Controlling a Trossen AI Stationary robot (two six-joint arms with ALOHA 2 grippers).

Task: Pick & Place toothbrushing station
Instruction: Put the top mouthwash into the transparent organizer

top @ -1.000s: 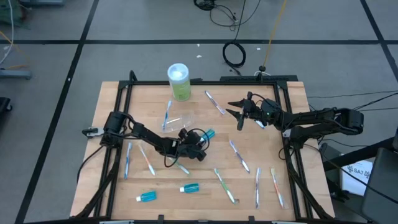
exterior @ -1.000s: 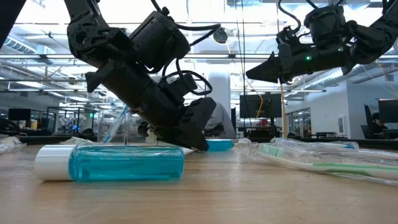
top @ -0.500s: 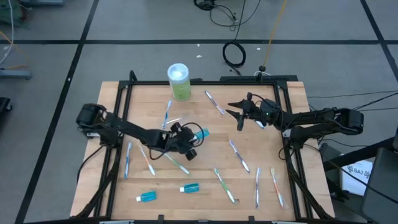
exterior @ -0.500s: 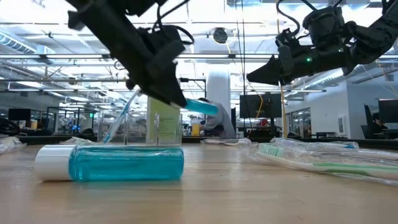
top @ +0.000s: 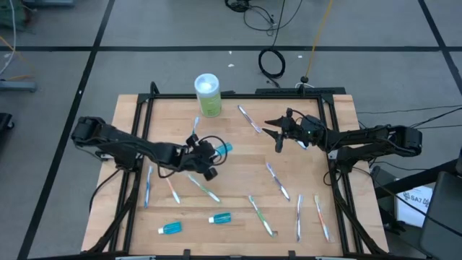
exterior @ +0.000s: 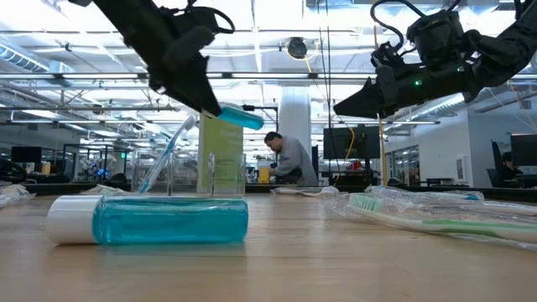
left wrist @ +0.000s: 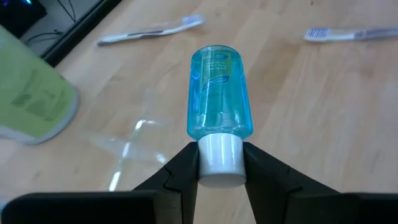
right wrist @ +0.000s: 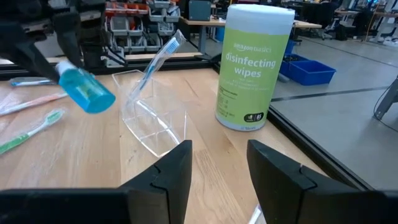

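Observation:
My left gripper (top: 214,152) is shut on a small blue toothpaste tube (left wrist: 219,87) with a white cap, held in the air over the table's middle left. The clear plastic cup (right wrist: 155,121) lies just beyond it, near the green wipes canister. One toothbrush (right wrist: 155,62) leans up out of the cup. Several toothbrushes, such as one (top: 276,180), lie flat on the wood. Two more tubes (top: 171,228) (top: 220,217) lie near the front edge. My right gripper (top: 278,133) hovers open at the far right with nothing between its fingers. My left gripper pinches the tube's white cap (left wrist: 219,158) between its two fingers (left wrist: 186,168), one on each side. The fingers come from the table's left, slanting down, and lie along the tube. The blue body sticks out past the fingertips, tilted down and clear of the table (exterior: 239,116).
A green disinfecting wipes canister (top: 207,94) stands at the far edge, just behind the cup. A black frame rail (top: 137,144) runs around the tabletop. In the low view a tube (exterior: 147,220) lies close in front. A person (exterior: 289,159) sits in the room behind.
My left gripper has risen from the table with the tube and drawn back toward the table's left and far side, rolling a little. The tube, which lay low at the wood, now hangs clear in the air. The right arm has kept still.

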